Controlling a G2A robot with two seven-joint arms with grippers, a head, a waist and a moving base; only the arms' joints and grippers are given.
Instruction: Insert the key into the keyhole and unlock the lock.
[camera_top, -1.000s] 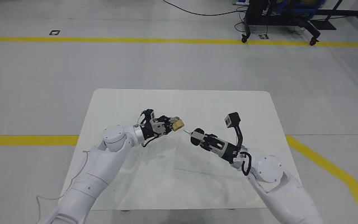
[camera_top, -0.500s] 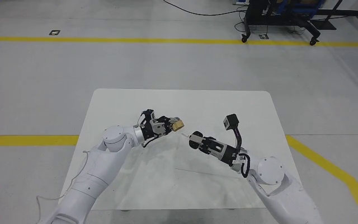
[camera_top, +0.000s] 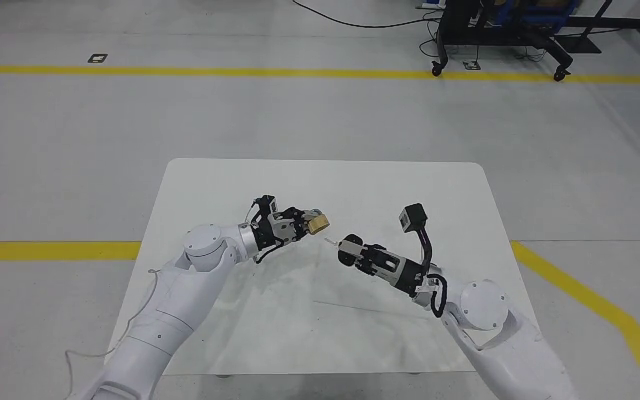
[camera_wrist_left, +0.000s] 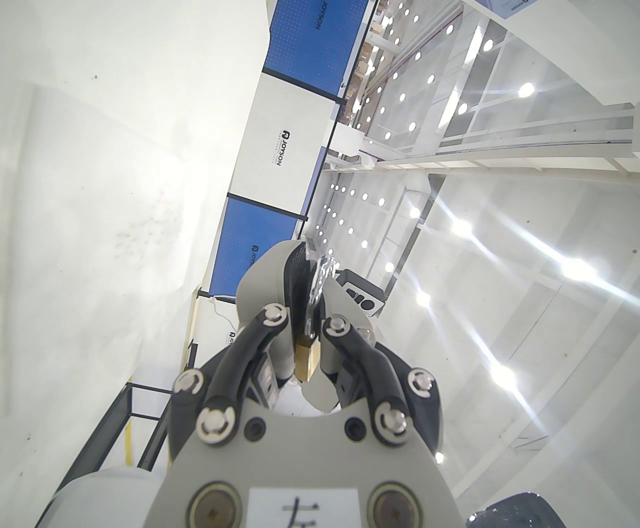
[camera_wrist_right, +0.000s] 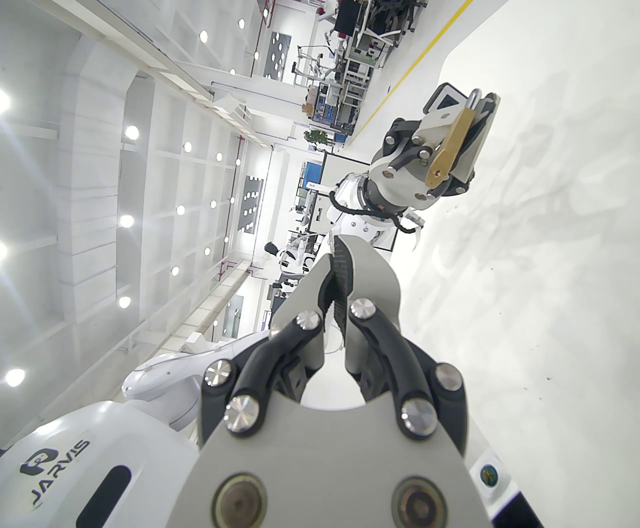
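Over the white desk (camera_top: 430, 190), the left fingers (camera_wrist_left: 260, 285) grasped a brass padlock (camera_wrist_right: 451, 144) whose keyhole end faced the clenched right fingers (camera_wrist_right: 372, 285), just right and nearer.

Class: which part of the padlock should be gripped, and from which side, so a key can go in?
Pinch the padlock across its two broad flat faces, approaching clear of the keyhole end. Flat faces seat the jaws squarely, and the keyhole must stay bare. The left gripper holds it so, with that end poking out toward the right gripper.
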